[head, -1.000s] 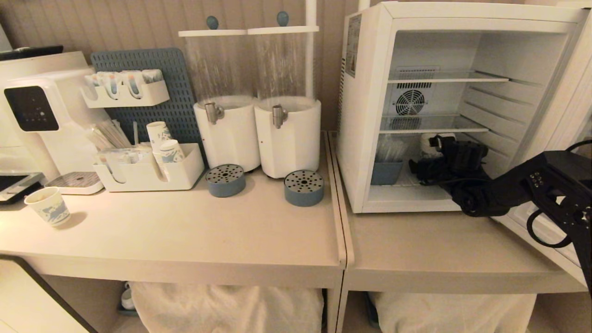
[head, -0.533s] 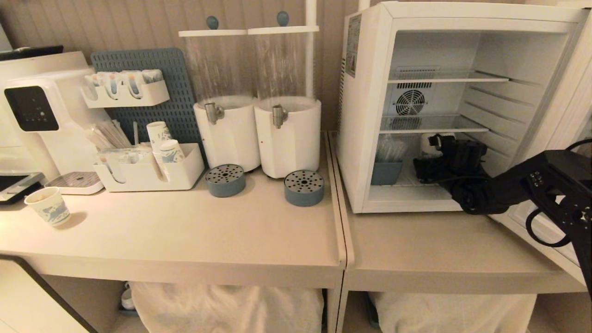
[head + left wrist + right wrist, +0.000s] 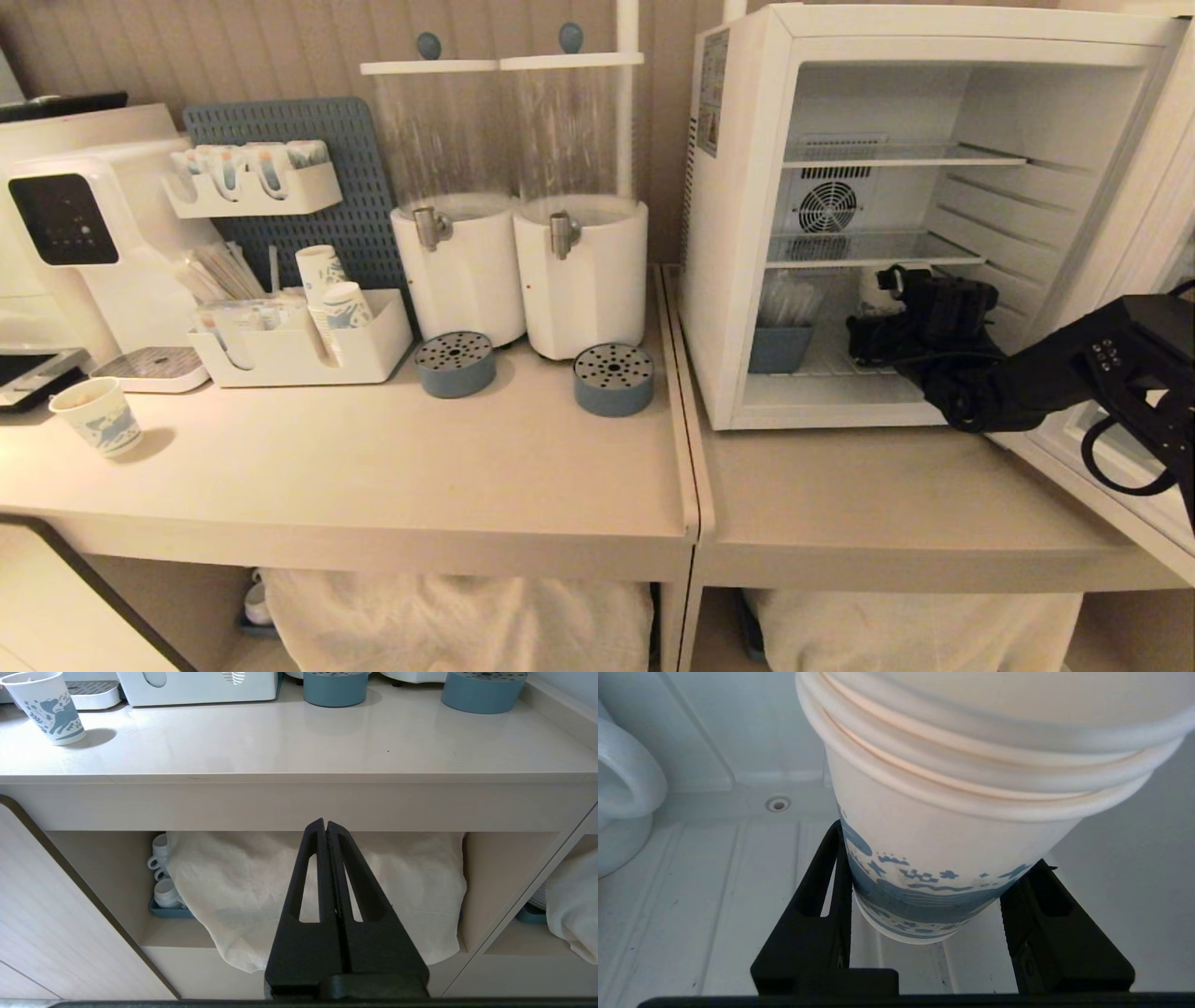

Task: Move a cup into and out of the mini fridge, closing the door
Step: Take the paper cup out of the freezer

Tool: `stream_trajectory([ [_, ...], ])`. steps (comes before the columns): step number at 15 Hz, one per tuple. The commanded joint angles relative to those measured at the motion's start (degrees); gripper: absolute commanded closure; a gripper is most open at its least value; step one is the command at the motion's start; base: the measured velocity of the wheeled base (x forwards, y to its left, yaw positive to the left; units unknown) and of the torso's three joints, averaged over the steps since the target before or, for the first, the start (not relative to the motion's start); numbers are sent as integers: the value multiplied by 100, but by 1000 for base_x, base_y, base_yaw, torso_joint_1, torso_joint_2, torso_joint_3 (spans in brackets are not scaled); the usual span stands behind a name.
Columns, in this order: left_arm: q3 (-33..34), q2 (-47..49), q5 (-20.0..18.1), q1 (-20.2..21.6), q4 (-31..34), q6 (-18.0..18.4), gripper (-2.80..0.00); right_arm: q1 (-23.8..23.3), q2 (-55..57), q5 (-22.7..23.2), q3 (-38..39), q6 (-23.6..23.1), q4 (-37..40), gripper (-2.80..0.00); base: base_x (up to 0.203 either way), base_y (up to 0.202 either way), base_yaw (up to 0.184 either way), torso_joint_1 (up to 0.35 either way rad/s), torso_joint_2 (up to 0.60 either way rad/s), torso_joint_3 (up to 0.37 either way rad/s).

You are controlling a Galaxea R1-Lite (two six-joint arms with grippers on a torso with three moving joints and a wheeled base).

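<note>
The cup (image 3: 952, 788), white paper with a blue print, stands upright on the bottom floor of the mini fridge (image 3: 738, 280). My right gripper (image 3: 938, 844) reaches in through the open front and is shut on the cup's lower part, one black finger pressed on each side. In the head view the gripper (image 3: 887, 313) hides most of the cup (image 3: 878, 287). The door (image 3: 1134, 509) is swung wide open on the right. My left gripper (image 3: 325, 823) hangs shut and empty in front of the counter's edge, outside the head view.
A blue tub (image 3: 780, 345) sits at the fridge's bottom left and a white mug (image 3: 621, 798) beside the cup. On the counter stand a same-patterned cup with brown contents (image 3: 96, 415), stacked cups (image 3: 331, 280), two dispensers (image 3: 518, 271) and two blue drip trays (image 3: 613, 378).
My right gripper's fingers have closed in on the cup, and the hand has shifted slightly to the right inside the fridge. The left arm has not moved.
</note>
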Motion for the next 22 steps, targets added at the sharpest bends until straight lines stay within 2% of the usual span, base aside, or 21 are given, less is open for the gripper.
stream_trajectory([
  [1,0,-11,-6,1,2,2,0,3,-78,-8,33,-6,-33,0,0,0,0,0,0,0],
  [4,0,-11,-5,1,2,8,0,3,-281,33,428,-6,-119,0,0,0,0,0,0,0],
  [13,0,-11,-6,1,2,2,0,28,-1664,166,2922,-13,-1175,0,0,0,0,0,0,0],
  [15,0,-11,-6,1,2,-7,0,38,-1856,176,3181,-15,-1428,0,0,0,0,0,0,0],
  [21,0,-11,2,1,2,-7,0,91,-2720,233,4835,25,-2090,0,0,0,0,0,0,0],
  [22,0,-11,2,1,2,-7,0,108,-2786,264,4918,38,-2167,0,0,0,0,0,0,0],
])
